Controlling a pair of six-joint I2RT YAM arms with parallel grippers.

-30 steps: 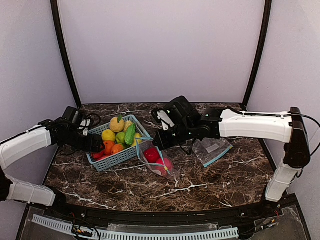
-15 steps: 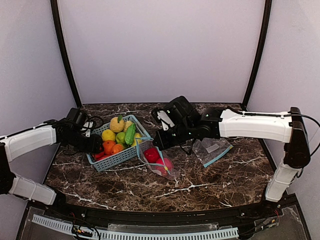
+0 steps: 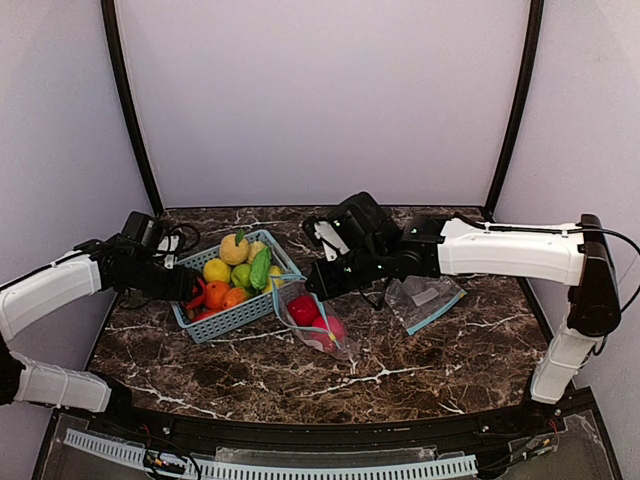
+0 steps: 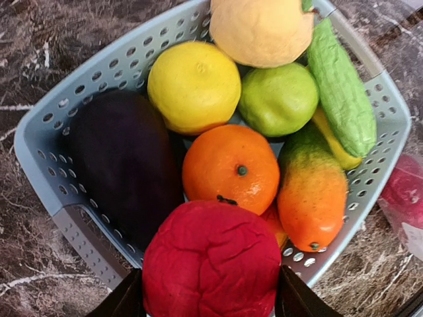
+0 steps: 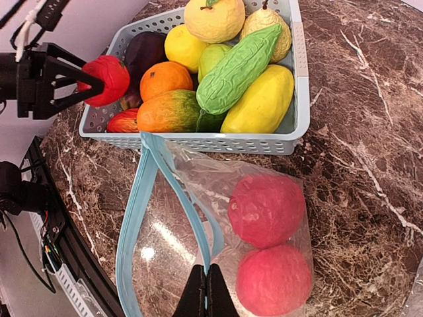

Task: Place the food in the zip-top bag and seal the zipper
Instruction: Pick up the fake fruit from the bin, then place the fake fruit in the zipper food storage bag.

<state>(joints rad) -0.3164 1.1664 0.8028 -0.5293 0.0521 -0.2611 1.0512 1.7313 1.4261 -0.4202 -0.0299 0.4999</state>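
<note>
From above, left of centre, the left gripper (image 3: 190,290) pinches a red fruit (image 3: 198,296) above the basket's (image 3: 235,318) left end. Mid-frame, the right gripper (image 3: 312,288) holds the zip-top bag (image 3: 325,328). The left wrist view shows fingers (image 4: 125,300) clamping the fruit, bottom centre. In the right wrist view, closed tips nip the zipper (image 5: 140,198); two red balls (image 5: 266,210) lie inside, lower right.

food: two red balls (image 5: 266,210) bagged, wrinkly red fruit (image 4: 211,261) held aloft
zip-top bag (image 5: 192,173): clear, held up at its mouth, open
zipper (image 5: 132,224): light-blue, left unsealed

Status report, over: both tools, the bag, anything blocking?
Left tool shut on red fruit, over basket edge. Right tool shut on zipper, bag mouth open, two red fruits inside. Nothing blocking the mouth.
</note>
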